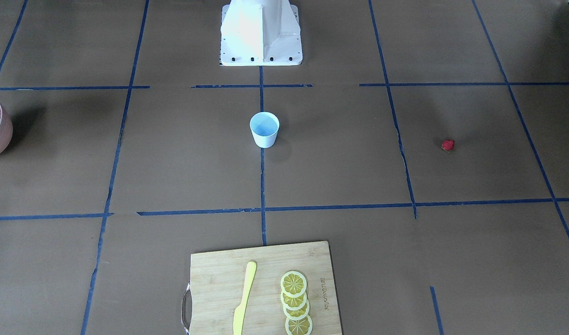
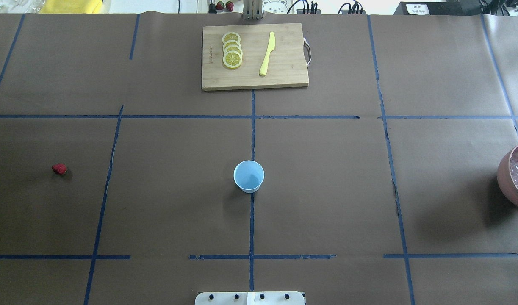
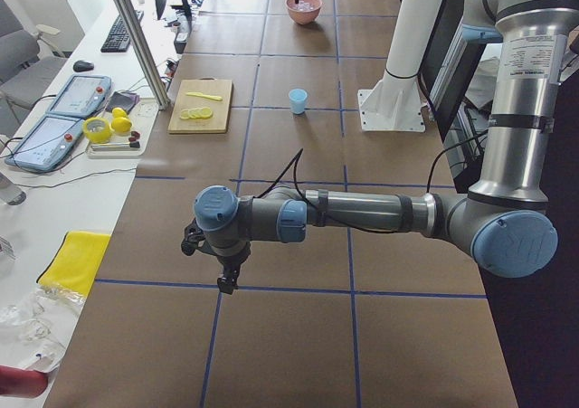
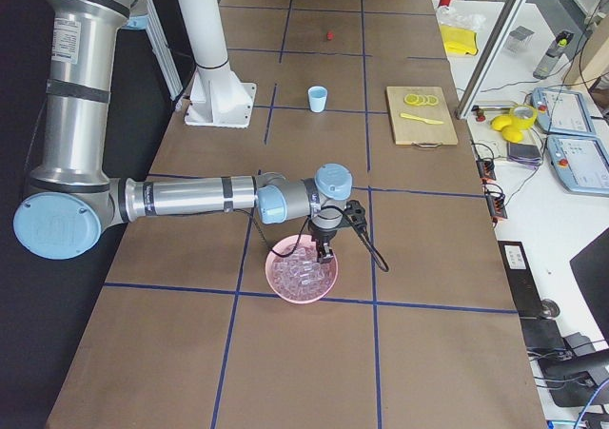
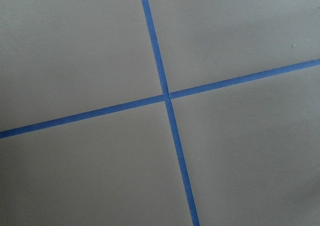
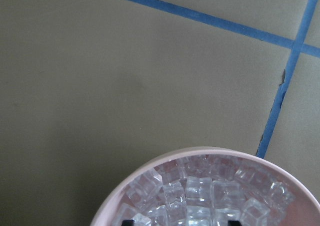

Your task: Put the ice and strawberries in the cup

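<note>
The left arm is held with its forearm level and low over the table [image 2: 326,190], and the left gripper [image 3: 227,284] is pointed straight down above a crossing of blue tape [image 5: 167,96]. How its jaws stand cannot be told. The right arm is stretched the same way, and the right gripper [image 4: 324,250] is lowered into the pink bowl [image 2: 505,178]. Its dark fingertips [image 6: 128,221] are seen well apart over the ice [image 6: 200,191] — nothing is gripped between them.

The cup [image 2: 248,176] is stood upright on the centre tape line, well apart from both grippers. The strawberry [image 2: 59,169] is left alone on bare paper far to the robot's left.

The table is covered in brown paper, gridded with the tape. At its far edge a cutting board [image 2: 284,76] is laid, bearing lemon slices [image 2: 232,50] and a yellow knife [image 2: 267,53]. Beyond it a white bench is set with tablets [image 3: 80,94] and a yellow cloth [image 3: 77,259].
</note>
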Robot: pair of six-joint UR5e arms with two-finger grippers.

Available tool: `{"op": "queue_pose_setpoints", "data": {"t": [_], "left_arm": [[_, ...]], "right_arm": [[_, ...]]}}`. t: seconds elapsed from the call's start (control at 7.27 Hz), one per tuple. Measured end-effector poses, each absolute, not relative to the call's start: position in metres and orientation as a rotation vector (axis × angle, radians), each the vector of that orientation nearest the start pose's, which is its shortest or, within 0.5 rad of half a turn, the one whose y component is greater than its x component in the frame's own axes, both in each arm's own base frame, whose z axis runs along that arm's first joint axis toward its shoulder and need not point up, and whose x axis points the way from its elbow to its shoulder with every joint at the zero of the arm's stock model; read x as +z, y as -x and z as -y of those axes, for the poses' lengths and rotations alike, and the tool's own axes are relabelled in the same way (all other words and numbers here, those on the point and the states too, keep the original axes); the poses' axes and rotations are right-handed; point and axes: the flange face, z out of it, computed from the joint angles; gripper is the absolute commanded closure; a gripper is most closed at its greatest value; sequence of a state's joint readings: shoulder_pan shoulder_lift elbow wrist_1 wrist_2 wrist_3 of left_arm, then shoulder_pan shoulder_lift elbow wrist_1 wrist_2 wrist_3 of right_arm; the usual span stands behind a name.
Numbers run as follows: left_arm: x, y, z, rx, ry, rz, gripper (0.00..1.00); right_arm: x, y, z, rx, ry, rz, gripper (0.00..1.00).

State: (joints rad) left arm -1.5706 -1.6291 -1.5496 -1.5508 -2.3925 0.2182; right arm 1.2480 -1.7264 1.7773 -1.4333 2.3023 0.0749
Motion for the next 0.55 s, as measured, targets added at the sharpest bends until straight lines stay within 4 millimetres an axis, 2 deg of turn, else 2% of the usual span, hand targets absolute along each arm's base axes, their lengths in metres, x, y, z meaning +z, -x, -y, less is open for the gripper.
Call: {"op": "queue_pose_setpoints", "data": {"t": [0.28, 0.55], "left_arm": [[0.635, 0.060, 0.518, 0.215, -0.112, -0.816, 0.00], [0.632, 0.060, 0.518, 0.216, -0.117, -0.816, 0.00]], "right_arm": [[0.626, 0.085, 0.434, -0.320, -0.009, 0.746, 0.38], [0.633, 0.085, 0.432, -0.319, 0.004, 0.739, 0.38]]}}
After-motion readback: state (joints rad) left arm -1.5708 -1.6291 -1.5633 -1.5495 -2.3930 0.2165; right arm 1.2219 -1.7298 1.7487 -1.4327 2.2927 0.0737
